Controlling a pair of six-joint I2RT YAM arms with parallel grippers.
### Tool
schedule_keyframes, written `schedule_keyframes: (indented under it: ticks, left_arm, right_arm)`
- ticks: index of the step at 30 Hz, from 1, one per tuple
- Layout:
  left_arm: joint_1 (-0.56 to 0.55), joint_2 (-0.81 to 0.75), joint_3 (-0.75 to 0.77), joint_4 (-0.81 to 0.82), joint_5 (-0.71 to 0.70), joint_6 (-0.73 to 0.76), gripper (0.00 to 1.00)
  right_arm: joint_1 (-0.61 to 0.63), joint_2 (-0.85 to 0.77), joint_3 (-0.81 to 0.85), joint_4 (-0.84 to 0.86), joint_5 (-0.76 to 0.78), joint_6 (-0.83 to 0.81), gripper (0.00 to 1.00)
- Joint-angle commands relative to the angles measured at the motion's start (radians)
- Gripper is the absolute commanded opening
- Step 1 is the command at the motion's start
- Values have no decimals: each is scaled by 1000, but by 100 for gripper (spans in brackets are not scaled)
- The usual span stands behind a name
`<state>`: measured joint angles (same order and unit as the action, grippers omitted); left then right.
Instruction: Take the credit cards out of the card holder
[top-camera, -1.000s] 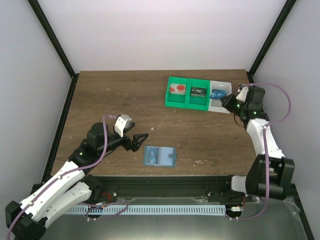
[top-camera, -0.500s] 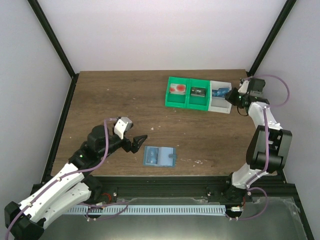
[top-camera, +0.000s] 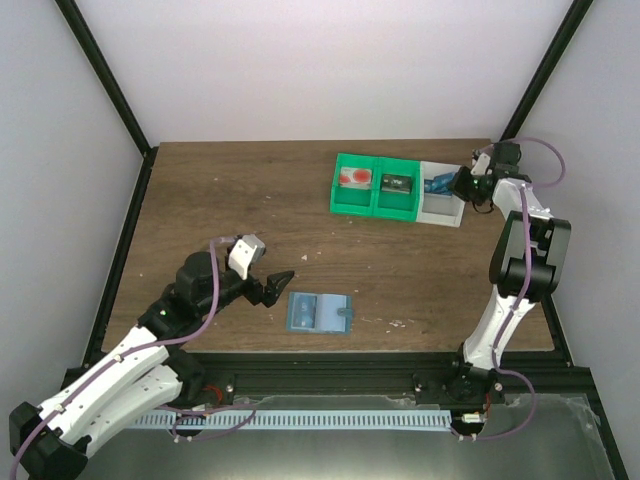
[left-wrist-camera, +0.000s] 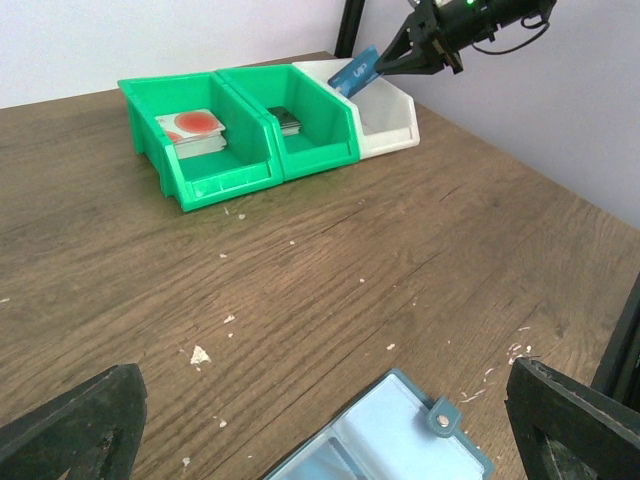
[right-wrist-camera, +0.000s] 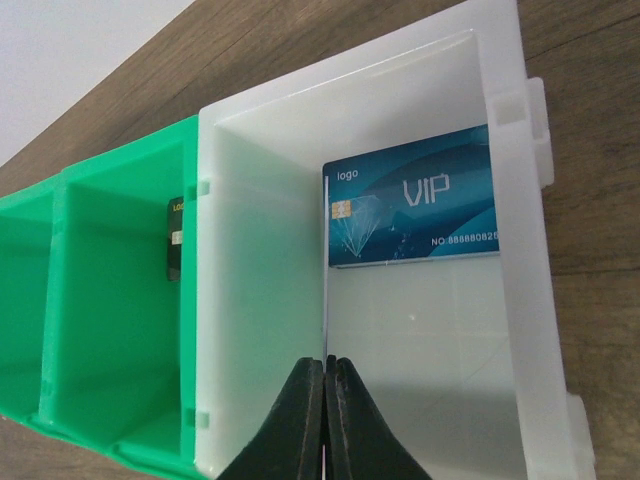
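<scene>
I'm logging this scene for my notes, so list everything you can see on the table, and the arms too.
table: one, brown wood.
pale specks: many, scattered over the table.
card holder: one, light blue, open flat near the front edge.
green bin: one, two compartments, back of the table, just right of centre.
white bin: one, against the green bin's right side.
red-marked cards: small stack, count unclear, green bin's left compartment.
dark card: at least one, green bin's right compartment.
blue card: one, held tilted over the white bin.
blue VIP card: one, face-up in the white bin in the right wrist view; possibly a second card.
left gripper: open, black, left of the card holder, apart.
right gripper: black, shut on the blue card.
</scene>
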<state>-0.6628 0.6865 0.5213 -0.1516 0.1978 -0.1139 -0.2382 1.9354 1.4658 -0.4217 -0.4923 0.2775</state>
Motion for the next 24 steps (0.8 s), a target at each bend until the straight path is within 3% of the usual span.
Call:
schedule_keyframes:
  ticks: [1, 17, 24]
  left_arm:
    - [-4, -11, -7, 11, -15, 24, 100]
    - [-4, 2, -8, -5, -27, 26, 100]
    - [-4, 8, -7, -8, -28, 26, 100]
  right_arm:
    - [-10, 61, 98, -39, -22, -29, 1]
    - [-9, 246, 296, -113, -98, -41, 5]
    - [-10, 291, 321, -106, -29, -29, 5]
